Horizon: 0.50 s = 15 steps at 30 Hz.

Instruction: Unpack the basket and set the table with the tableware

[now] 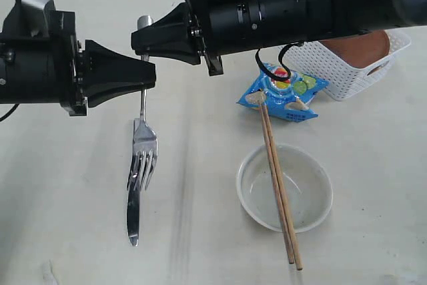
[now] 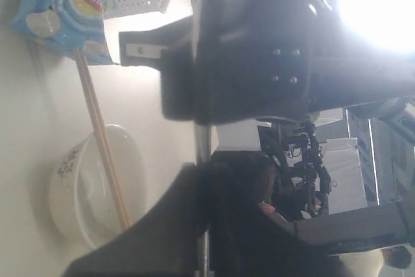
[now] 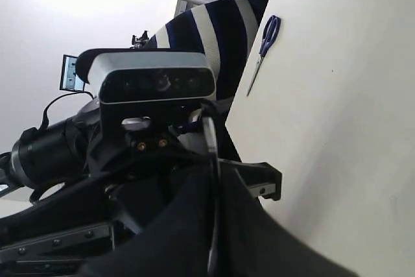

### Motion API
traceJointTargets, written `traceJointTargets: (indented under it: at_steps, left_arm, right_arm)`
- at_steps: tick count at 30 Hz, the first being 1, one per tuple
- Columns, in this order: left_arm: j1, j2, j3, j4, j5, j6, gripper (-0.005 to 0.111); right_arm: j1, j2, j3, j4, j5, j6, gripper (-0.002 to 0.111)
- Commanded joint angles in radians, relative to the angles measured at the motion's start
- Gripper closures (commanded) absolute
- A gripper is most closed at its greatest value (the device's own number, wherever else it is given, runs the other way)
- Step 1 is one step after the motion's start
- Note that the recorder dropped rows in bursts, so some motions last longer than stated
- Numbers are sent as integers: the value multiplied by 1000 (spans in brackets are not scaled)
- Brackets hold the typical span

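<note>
Exterior view: left end effector (image 1: 153, 75) and right end effector (image 1: 136, 43) both clenched on fork (image 1: 143, 155) handle, left of centre. Knife (image 1: 133, 221) blade protruding below tines. Bowl (image 1: 285, 188) with chopsticks (image 1: 275, 178) across it, lower right on table (image 1: 60, 218). Basket (image 1: 347, 75) upper right, holding plate (image 1: 360, 48).
Left wrist view: steel handle pinched between dark fingers (image 2: 168, 225).
Right wrist view: handle likewise pinched; scissors (image 3: 264, 42) upper right.
</note>
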Motion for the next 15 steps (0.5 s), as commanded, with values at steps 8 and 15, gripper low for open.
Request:
traceJointTargets:
  at_steps: [8, 15]
  left_arm:
    - [-2, -4, -3, -8, 2, 2, 107]
    - [-2, -4, -3, -8, -5, 9, 107]
  right_arm:
    - [-7, -1, 3, -4, 14, -9, 70]
    - [-7, -1, 3, -4, 9, -2, 56]
